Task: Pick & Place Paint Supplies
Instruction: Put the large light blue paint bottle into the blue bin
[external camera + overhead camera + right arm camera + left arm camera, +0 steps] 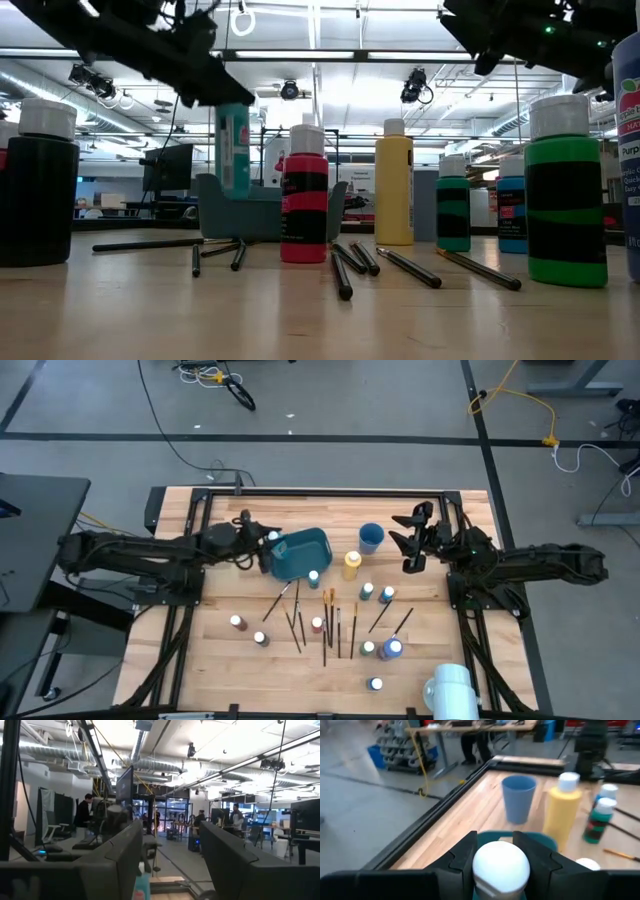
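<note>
My left gripper [262, 540] is shut on a teal paint bottle [233, 148] with a white cap [500, 865]. It holds the bottle above the left end of the teal bin [298, 553]. Other white-capped bottles stand on the table, among them a yellow one [351, 564] and a red one [303, 195]. Thin dark brushes [330, 622] lie flat between them. My right gripper [412, 536] hangs open above the table, right of the blue cup [371, 537], with nothing between its fingers. My left gripper pinches the bottle's top end, just under the white cap [501, 870], between its two fingers [462, 859]. The fingers come nearly level from the table's left. The bottle hangs upright below them [233, 160], lifted clear over the bin.
Several more bottles [378, 594] stand right of the brushes and near the front edge [375, 684]. A white roll-like thing [455, 688] sits at the front right corner. A dark frame [320, 491] runs along the table's far edge. People stand in the room beyond.
</note>
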`<state>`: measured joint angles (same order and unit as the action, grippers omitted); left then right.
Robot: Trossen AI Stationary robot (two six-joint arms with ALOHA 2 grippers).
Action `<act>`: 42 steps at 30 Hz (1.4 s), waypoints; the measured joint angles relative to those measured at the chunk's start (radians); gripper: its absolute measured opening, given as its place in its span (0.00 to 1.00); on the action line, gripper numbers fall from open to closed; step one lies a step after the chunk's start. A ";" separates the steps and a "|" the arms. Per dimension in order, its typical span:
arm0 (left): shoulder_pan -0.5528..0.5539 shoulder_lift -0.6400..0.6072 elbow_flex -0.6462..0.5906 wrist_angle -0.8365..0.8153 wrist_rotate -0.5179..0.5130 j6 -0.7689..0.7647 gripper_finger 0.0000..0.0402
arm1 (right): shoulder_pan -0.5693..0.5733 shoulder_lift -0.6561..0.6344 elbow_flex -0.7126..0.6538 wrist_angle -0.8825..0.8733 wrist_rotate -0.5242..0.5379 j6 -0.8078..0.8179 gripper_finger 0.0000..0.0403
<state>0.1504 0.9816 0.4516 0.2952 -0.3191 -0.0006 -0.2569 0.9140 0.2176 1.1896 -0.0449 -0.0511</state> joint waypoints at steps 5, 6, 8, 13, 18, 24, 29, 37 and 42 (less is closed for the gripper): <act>0.042 0.058 -0.070 0.098 0.001 -0.101 0.31 | 0.000 0.033 0.028 0.000 0.001 0.041 0.49; 0.043 0.076 -0.088 0.118 -0.010 -0.113 0.31 | 0.000 0.044 0.036 0.000 0.001 0.044 0.49; 0.041 0.100 -0.114 0.148 -0.032 -0.137 0.31 | 0.001 0.067 0.050 0.001 0.000 0.044 0.49; 0.041 0.143 -0.141 0.225 -0.100 -0.151 0.31 | 0.013 0.149 0.105 -0.002 0.000 0.043 0.49; 0.042 0.148 -0.142 0.214 -0.113 -0.126 0.37 | 0.019 0.226 0.185 -0.119 0.000 0.043 0.49; 0.042 0.149 -0.144 0.243 -0.114 -0.063 0.40 | 0.019 0.257 0.318 -0.552 0.000 -0.006 0.49; 0.042 0.140 -0.148 0.274 -0.116 0.003 0.40 | 0.019 0.295 0.365 -0.768 -0.021 -0.057 0.49; 0.040 0.122 -0.147 0.282 -0.115 0.014 0.40 | 0.018 0.355 0.364 -0.769 -0.162 -0.070 0.49; 0.040 0.086 -0.147 0.284 -0.108 0.026 0.40 | 0.018 0.357 0.364 -0.779 -0.162 -0.071 0.49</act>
<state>0.1905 1.0677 0.3046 0.5794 -0.4276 0.0250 -0.2385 1.2709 0.5819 0.4105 -0.2066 -0.1223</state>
